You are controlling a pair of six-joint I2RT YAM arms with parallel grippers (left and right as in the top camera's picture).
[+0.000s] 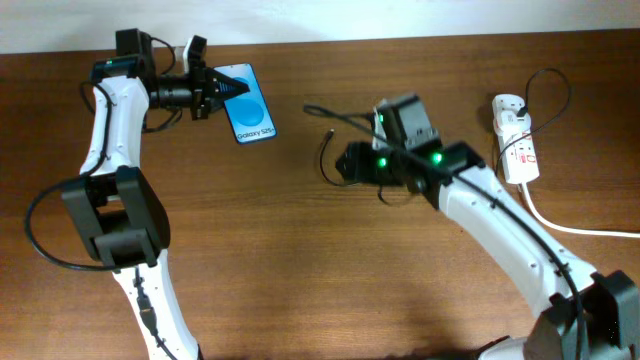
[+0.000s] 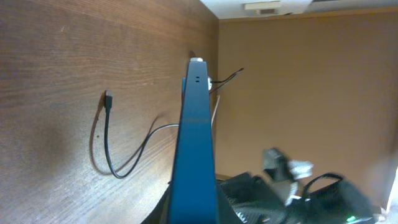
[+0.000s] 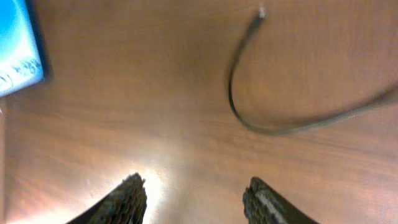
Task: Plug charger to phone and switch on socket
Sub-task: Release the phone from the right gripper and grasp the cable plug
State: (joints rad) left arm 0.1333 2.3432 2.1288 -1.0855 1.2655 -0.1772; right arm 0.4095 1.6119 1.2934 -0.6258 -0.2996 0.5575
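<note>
Even light from above leaves only soft shadows on the table (image 1: pixel 300 260). My right wrist view is smeared and unfocused, with pale glare on the wood beside my fingers (image 3: pixel 126 199); the phone (image 3: pixel 15 50) glows washed-out blue there.

Half this scene is hiding!
Left wrist view: phone (image 2: pixel 196 143) seen edge-on, screen out of sight, left pincer (image 2: pixel 194 210) chopped by the bottom edge. Right wrist view: just a corner of the phone at the left edge, charger (image 3: pixel 231 93) smeared with blur and running off the right, right pincer (image 3: pixel 199 190) cut at the bottom. Overhead: socket (image 1: pixel 515 140) by the desk's right edge, switches too small to read.
</note>
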